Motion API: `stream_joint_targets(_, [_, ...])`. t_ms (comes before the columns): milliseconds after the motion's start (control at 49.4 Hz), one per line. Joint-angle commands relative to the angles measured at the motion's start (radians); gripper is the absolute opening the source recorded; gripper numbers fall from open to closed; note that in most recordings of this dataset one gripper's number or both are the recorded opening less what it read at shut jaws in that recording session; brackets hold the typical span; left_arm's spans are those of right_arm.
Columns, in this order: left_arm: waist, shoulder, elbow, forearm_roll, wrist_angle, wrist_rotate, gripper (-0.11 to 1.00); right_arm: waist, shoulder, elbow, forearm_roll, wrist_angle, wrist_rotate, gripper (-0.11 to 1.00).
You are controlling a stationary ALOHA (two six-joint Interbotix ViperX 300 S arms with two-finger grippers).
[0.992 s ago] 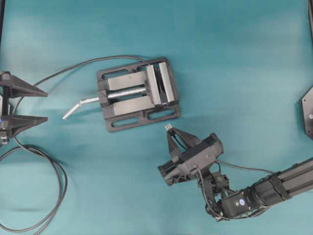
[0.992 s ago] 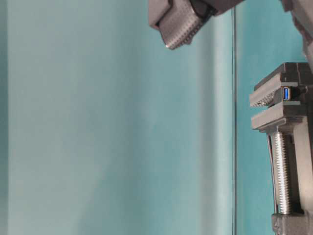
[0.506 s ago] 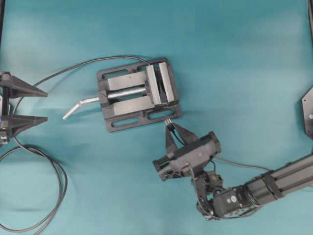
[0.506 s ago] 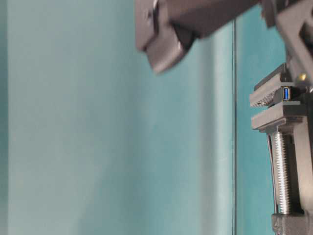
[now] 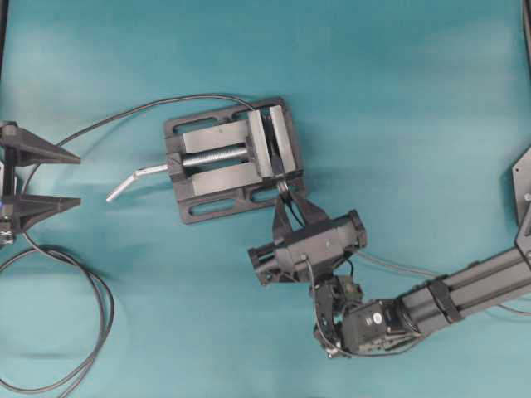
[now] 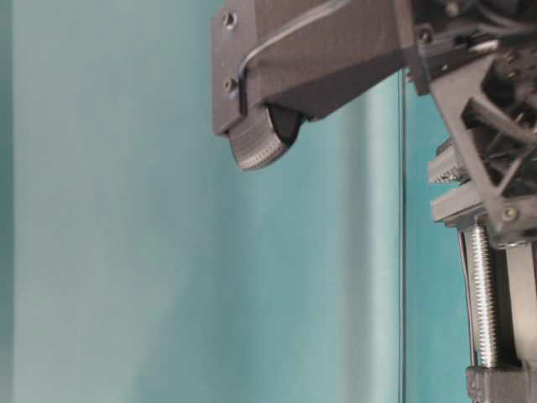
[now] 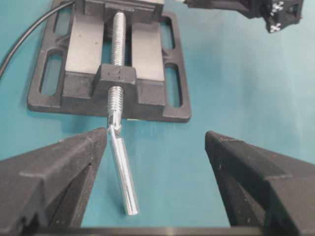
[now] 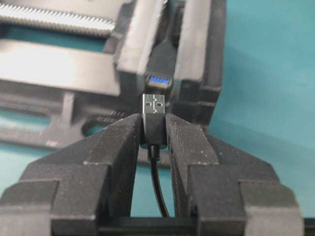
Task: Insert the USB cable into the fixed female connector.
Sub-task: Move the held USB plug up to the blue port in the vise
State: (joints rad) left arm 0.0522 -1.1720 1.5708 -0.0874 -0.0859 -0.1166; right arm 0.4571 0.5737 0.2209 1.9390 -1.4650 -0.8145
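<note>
My right gripper (image 8: 154, 129) is shut on the USB cable's dark plug (image 8: 154, 110). The plug's silvery tip sticks out past the fingers and its thin black cable trails back between them. Straight ahead, a short gap away, the fixed female connector (image 8: 160, 80) shows its blue insert, clamped between the jaws of the black vise (image 8: 192, 54). From overhead, the right gripper (image 5: 287, 199) sits at the vise's (image 5: 207, 162) near right corner. In the table-level view the gripper body (image 6: 319, 50) hides the connector. My left gripper (image 5: 79, 179) stays open at the left edge, holding nothing.
The vise's silver crank handle (image 7: 123, 172) points toward my open left gripper (image 7: 155, 140). A long black cable (image 5: 99, 124) runs from the vise to the left and loops at the front left (image 5: 95, 332). A black mount (image 5: 523, 195) sits at the right edge.
My right gripper has carried the plug up and left to the vise, close to the connector. In the table-level view it now covers the connector. The left gripper has not moved.
</note>
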Motion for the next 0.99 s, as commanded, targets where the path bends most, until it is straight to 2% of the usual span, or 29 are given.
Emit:
stream_joint_targets(0, [0.002, 0.012, -0.006, 0.003, -0.020, -0.011, 0.96, -0.005, -0.018, -0.018, 0.002, -0.011, -0.002, 0.22])
stream_joint_targets(972, [0.002, 0.012, 0.000, 0.003, -0.031, -0.021, 0.96, -0.035, -0.020, -0.012, 0.002, 0.028, -0.006, 0.22])
